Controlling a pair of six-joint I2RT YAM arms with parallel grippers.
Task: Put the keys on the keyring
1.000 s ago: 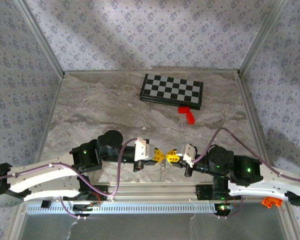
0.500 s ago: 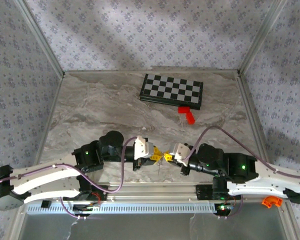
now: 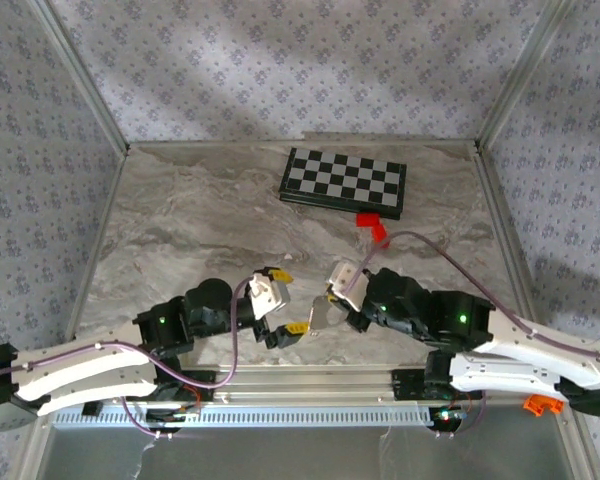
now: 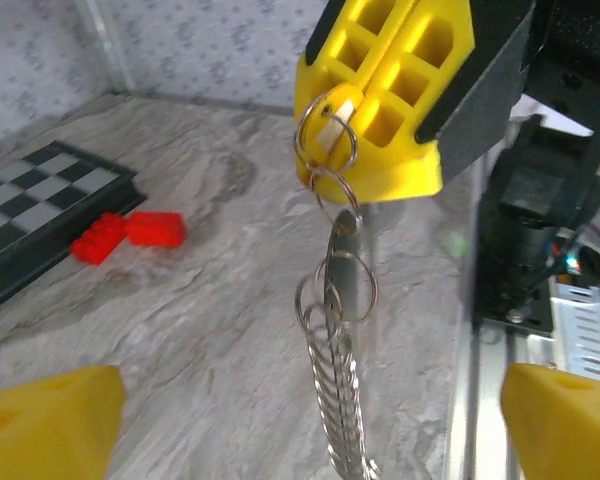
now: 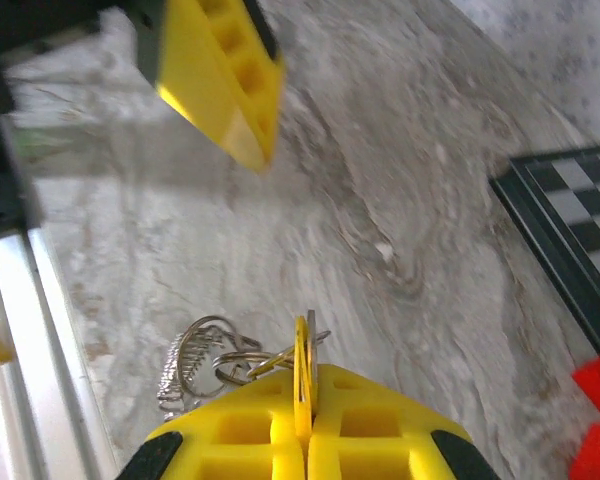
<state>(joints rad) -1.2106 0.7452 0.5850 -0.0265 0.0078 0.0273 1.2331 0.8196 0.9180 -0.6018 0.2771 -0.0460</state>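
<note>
My right gripper [image 3: 330, 300] is shut on the key [image 5: 301, 365], whose shiny grey metal sticks out edge-on between its yellow fingers [image 5: 380, 430]. In the left wrist view the right gripper [image 4: 380, 100] hangs above the marble table, with small rings and the key's grey blade [image 4: 346, 262] dangling from it. The silvery beaded keyring [image 4: 338, 400] hangs lowest on the same chain; the same keyring [image 5: 192, 362] dangles just left of the jaws in the right wrist view. My left gripper [image 3: 286, 300] stands open facing it, pads [image 4: 45, 420] wide apart, touching nothing.
A folded chessboard [image 3: 345, 180] lies at the back of the marble table [image 3: 200, 220], with a red block [image 3: 378, 230] in front of it. The metal rail [image 3: 310, 380] at the table's near edge runs just below both grippers.
The left gripper has opened, turned and drawn back to the left. The right gripper has moved slightly back, carrying the key and hanging keyring.
</note>
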